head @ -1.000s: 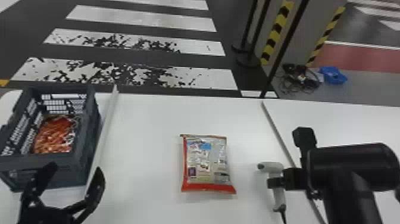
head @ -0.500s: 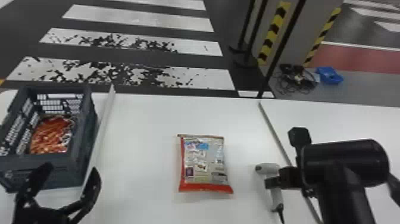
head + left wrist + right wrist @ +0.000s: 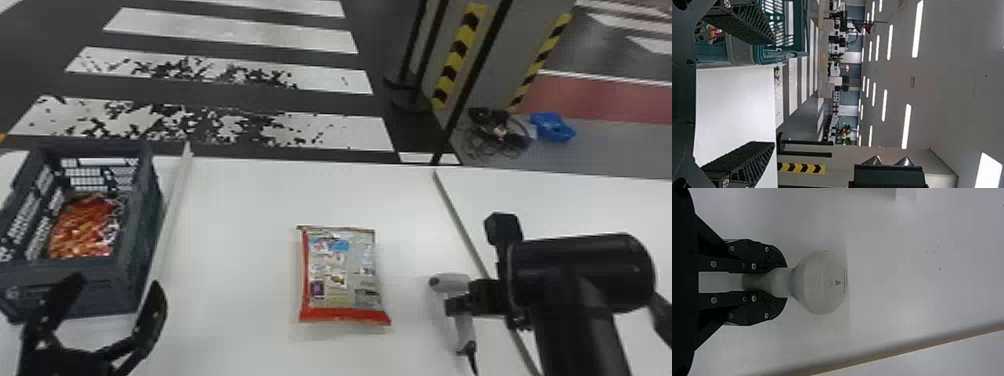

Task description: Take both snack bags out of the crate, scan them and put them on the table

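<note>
One snack bag [image 3: 342, 275], silver with red edges, lies flat on the white table. The other, an orange-red snack bag [image 3: 82, 227], is inside the dark crate [image 3: 75, 295] at the left. My left gripper [image 3: 112, 290] stands open in front of the crate's near wall, nothing between its fingers; in the left wrist view the left gripper [image 3: 772, 92] has the crate beside one finger. To the right of the silver bag, my right gripper [image 3: 457, 305] holds the white scanner [image 3: 465, 327]. In the right wrist view the right gripper [image 3: 783, 282] is shut on the handle of the scanner [image 3: 822, 282].
A pale strip [image 3: 172, 210] runs along the table [image 3: 240, 210] beside the crate, and a second strip [image 3: 460, 225] lies behind the scanner. Beyond the far edge are black poles, cables and a blue item [image 3: 552, 127] on the floor.
Everything on the table, crate included, has shifted slightly left in the head view. The left gripper stays near the crate, and the right one still holds the scanner.
</note>
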Controlling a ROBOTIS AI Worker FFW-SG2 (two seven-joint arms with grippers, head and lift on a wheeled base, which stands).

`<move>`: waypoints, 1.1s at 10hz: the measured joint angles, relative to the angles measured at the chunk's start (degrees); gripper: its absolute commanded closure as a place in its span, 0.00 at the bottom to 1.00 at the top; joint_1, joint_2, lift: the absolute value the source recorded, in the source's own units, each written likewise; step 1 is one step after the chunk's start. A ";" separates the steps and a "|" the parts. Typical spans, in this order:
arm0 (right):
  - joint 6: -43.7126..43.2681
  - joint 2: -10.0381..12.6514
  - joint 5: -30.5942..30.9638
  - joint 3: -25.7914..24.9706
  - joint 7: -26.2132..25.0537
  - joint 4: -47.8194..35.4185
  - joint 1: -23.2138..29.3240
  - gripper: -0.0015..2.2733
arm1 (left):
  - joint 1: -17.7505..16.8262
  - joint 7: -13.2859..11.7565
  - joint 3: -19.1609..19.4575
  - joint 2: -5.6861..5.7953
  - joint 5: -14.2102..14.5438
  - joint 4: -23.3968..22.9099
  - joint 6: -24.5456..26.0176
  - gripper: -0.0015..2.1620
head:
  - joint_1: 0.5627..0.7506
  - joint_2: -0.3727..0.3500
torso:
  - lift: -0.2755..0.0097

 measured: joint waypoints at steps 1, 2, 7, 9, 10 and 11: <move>0.01 0.03 -0.02 -0.05 -0.55 -0.01 0.02 0.03 | 0.02 0.00 0.00 0.00 0.00 0.00 -0.01 0.04 | 0.70 0.25 | 0.64; 0.01 0.04 -0.02 -0.09 -0.82 -0.08 0.02 0.01 | 0.05 -0.01 0.01 0.00 -0.02 0.00 -0.01 0.04 | 0.70 0.24 | 0.64; 0.00 0.24 -1.44 -0.74 -2.41 -0.25 0.01 0.01 | 0.08 -0.01 0.00 0.00 -0.02 0.00 -0.03 0.04 | 0.70 0.24 | 0.64; 0.00 0.42 -1.57 -0.99 -2.57 -0.99 0.06 0.01 | 0.08 -0.01 0.05 0.00 0.00 0.00 0.03 0.04 | 0.70 0.24 | 0.64; 0.00 0.59 -1.61 -1.11 -2.69 -2.20 0.33 0.01 | 0.07 -0.01 0.07 0.00 -0.01 0.00 0.12 0.04 | 0.70 0.25 | 0.64; 0.00 0.82 -2.15 -1.15 -2.68 -4.27 0.84 0.01 | 0.03 -0.01 0.09 0.00 -0.01 0.00 0.14 0.04 | 0.70 0.25 | 0.64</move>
